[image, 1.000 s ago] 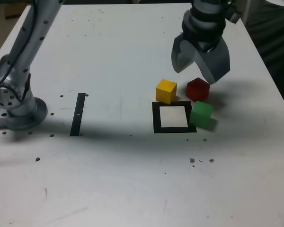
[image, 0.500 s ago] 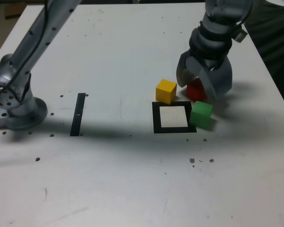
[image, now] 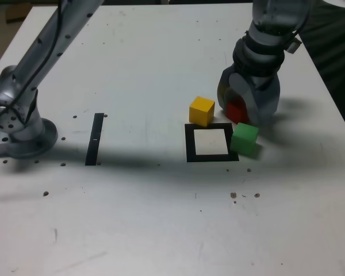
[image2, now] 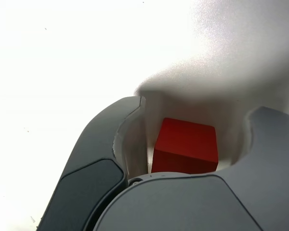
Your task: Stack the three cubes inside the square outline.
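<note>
No readable text, label, brand, number or sign anywhere in either view.

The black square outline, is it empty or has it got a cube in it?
Empty. The black square outline shows only its pale centre.

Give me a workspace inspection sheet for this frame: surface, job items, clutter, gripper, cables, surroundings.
Surface: white table, with small dark specks.
Job's things: red cube between the jaws, on the table; yellow cube at the far edge of the square outline; green cube overlapping the outline's edge on the exterior view's right. The outline's pale centre is bare; nothing stacked.
Clutter: black strip on the exterior view's left.
Grippers: gripper down around the red cube; contact cannot be told, since a gap shows on one side in the wrist view.
Cables: a dark one along the arm on the exterior view's left.
Surroundings: arm base on the table; a person's dark clothing at the exterior view's right edge.
</note>
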Robot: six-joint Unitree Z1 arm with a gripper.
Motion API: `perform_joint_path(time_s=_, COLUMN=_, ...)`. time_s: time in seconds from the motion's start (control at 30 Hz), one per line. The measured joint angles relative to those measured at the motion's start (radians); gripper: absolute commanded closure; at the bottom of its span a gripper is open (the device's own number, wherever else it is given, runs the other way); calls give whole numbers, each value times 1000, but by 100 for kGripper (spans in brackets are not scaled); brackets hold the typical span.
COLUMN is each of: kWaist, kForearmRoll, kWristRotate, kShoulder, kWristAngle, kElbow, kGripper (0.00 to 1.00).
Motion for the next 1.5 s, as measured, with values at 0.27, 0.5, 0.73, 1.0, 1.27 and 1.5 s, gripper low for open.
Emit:
perform_joint_path(time_s=0.27, kWaist=0, kForearmRoll=0, kWristRotate=0, kShoulder=3, kWristAngle=-1, kElbow=1, kGripper=65)
perform_joint_path(time_s=0.5, kWaist=0, kForearmRoll=-1, kWristRotate=-11, kShoulder=1, kWristAngle=-1, kElbow=1, kGripper=65)
perform_joint_path(time_s=0.73, kWaist=0, kForearmRoll=-1, kWristRotate=-87, kShoulder=-68, kWristAngle=20, kElbow=25, kGripper=65)
perform_joint_path(time_s=1.0, kWaist=-19, kForearmRoll=0, kWristRotate=-211, kShoulder=-164, kWristAngle=41, kElbow=110, kGripper=65)
perform_joint_path(time_s=1.27, kWaist=-61, kForearmRoll=10, kWristRotate=-379, kShoulder=-268, kWristAngle=39, kElbow=246, kGripper=64)
perform_joint_path(time_s=1.5, kWaist=-113, kForearmRoll=31, kWristRotate=-531, kShoulder=-334, kWristAngle=31, kElbow=323, kGripper=64)
